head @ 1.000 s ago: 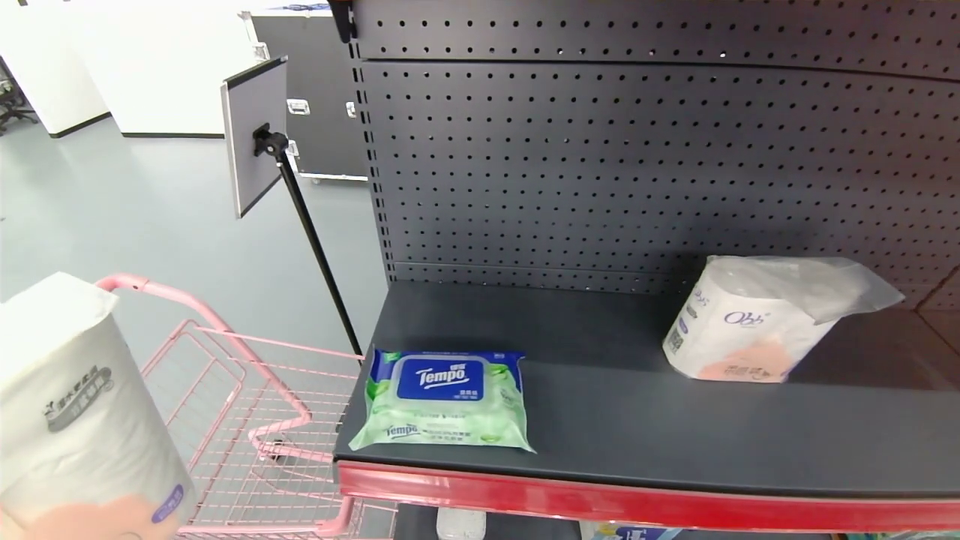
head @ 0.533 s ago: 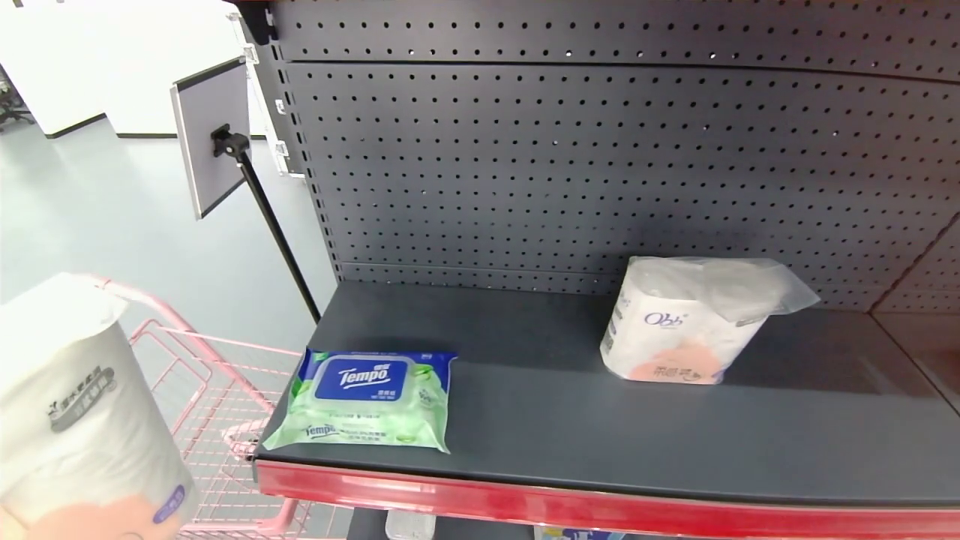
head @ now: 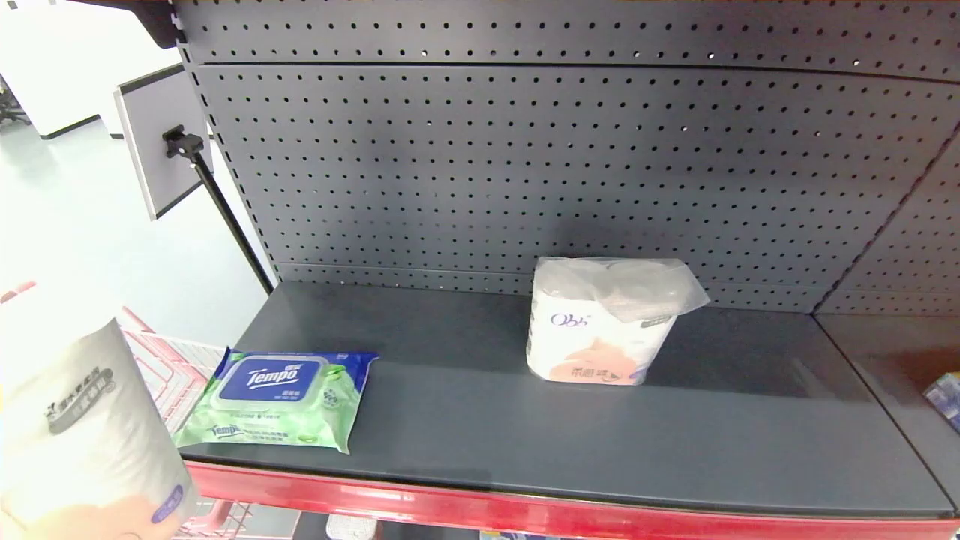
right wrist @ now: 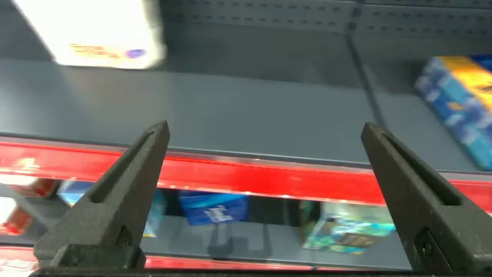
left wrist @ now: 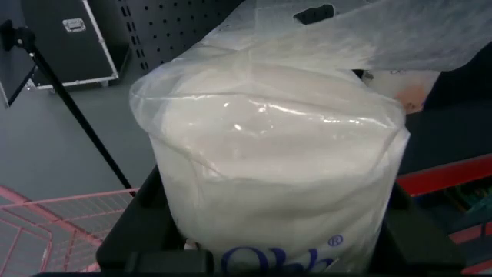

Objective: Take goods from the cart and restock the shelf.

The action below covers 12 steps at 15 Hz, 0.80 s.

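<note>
**What Sits Where**

The wipes pack [head: 277, 397] lies on the shelf [head: 600, 450], at its near left corner. The roll pack [head: 600, 330] stands on the shelf too, farther back and to the right, near the back wall [head: 525, 165]. The cart [head: 169, 360] is left of the shelf. A second roll pack [head: 82, 427] is nearest, far left, in front of the cart. A sign stand [head: 154, 142] is far off on the left.
</note>
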Tool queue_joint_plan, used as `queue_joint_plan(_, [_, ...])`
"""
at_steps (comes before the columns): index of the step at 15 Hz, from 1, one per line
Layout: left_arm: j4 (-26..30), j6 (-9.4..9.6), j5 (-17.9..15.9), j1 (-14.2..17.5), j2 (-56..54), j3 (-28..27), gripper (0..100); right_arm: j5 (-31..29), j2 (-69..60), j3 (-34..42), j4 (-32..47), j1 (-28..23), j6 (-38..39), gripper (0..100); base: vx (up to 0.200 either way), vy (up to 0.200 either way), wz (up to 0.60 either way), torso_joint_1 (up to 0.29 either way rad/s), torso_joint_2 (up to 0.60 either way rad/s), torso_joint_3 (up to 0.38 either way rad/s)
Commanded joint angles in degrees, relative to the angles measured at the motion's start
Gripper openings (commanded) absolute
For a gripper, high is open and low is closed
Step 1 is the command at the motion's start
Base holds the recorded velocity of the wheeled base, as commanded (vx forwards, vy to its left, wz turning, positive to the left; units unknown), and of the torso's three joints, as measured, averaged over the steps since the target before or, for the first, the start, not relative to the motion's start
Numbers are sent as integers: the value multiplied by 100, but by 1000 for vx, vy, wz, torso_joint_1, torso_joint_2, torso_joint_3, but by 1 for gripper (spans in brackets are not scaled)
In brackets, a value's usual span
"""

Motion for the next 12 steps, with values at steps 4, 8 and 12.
queue_joint_plan(4, [1, 47, -4, 1, 76, 0, 0, 7, 201, -281, -5, 18, 5, 100, 0, -200, 0, 2, 7, 5])
queue_joint_plan(8, [1, 170, -4, -8, 164, 35, 0, 824, 3515, -2918, -49, 334, -56, 100, 0, 0, 0, 0, 0, 0])
queue_joint_plan(12, [-34, 162, 14, 1, 270, -17, 0, 2055, 5800, -2505, -1491, 1239, -417, 100, 0, 0, 0, 0, 0, 0])
